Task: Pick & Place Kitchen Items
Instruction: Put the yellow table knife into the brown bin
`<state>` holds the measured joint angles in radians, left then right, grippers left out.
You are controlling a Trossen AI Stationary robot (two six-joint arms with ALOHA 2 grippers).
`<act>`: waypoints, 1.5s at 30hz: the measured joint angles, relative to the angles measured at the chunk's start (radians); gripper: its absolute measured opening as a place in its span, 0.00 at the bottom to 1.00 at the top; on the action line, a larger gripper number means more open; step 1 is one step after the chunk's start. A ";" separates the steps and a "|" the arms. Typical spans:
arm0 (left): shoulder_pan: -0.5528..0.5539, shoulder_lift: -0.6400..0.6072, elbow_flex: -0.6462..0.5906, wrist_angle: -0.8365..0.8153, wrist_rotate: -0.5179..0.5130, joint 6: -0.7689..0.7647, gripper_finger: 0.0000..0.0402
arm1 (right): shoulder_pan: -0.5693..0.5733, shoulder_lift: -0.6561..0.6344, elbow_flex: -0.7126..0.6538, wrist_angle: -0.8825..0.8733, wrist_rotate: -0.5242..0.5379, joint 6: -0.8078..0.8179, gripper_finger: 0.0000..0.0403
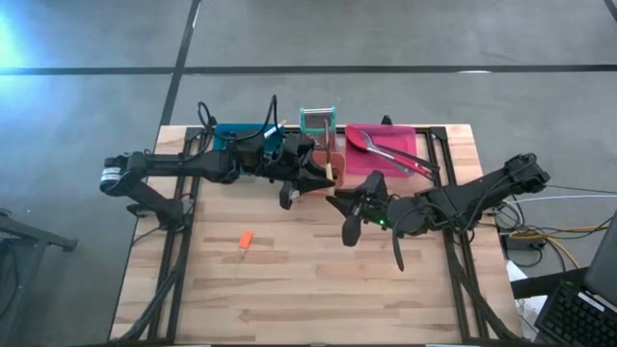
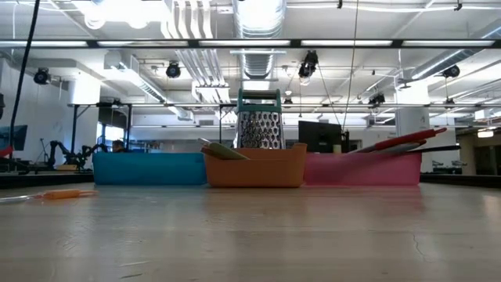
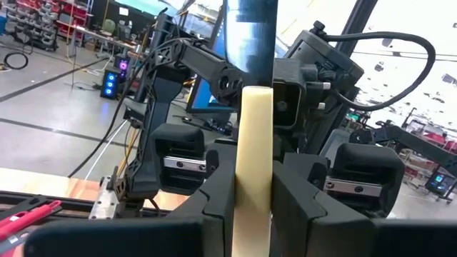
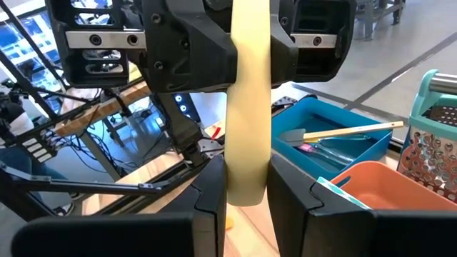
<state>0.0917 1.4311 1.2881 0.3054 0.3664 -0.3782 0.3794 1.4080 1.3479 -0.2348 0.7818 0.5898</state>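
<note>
Both grippers clamp one cream-handled utensil above the counter (image 1: pixel 289 280).

The left gripper (image 3: pixel 251 207) and the right gripper (image 4: pixel 246 193) meet mid-counter, just in front of the orange bin (image 1: pixel 323 178); each has its fingers (image 3: pixel 214 207) clenched on the cream handle (image 3: pixel 255 157), held off the surface. The pink bin (image 1: pixel 410 145) holds red and grey utensils (image 1: pixel 386 149), the blue bin (image 4: pixel 335 118) a wooden-handled one. A grater (image 2: pixel 259 121) stands behind the orange bin. An orange-headed tool (image 1: pixel 245 240) lies alone on the counter's left.
</note>
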 joint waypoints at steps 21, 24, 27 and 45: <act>0.085 -0.028 0.016 -0.307 0.066 0.017 0.16 | 0.002 -0.200 0.006 -0.453 -0.109 0.183 0.63; 0.118 -0.028 0.055 -0.535 0.065 0.086 0.16 | 0.002 -0.234 0.006 -0.588 -0.106 0.299 0.61; 0.153 -0.027 0.105 -0.761 0.023 0.200 0.16 | 0.002 -0.261 0.006 -0.742 -0.101 0.447 0.59; 0.306 0.250 0.420 -1.564 -0.276 0.476 0.16 | -0.001 -0.246 -0.001 -0.941 -0.099 0.589 0.59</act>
<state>0.3981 1.6809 1.7083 -1.2584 0.0901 0.0980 0.3782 1.1622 1.3472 -1.1758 0.6826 1.1790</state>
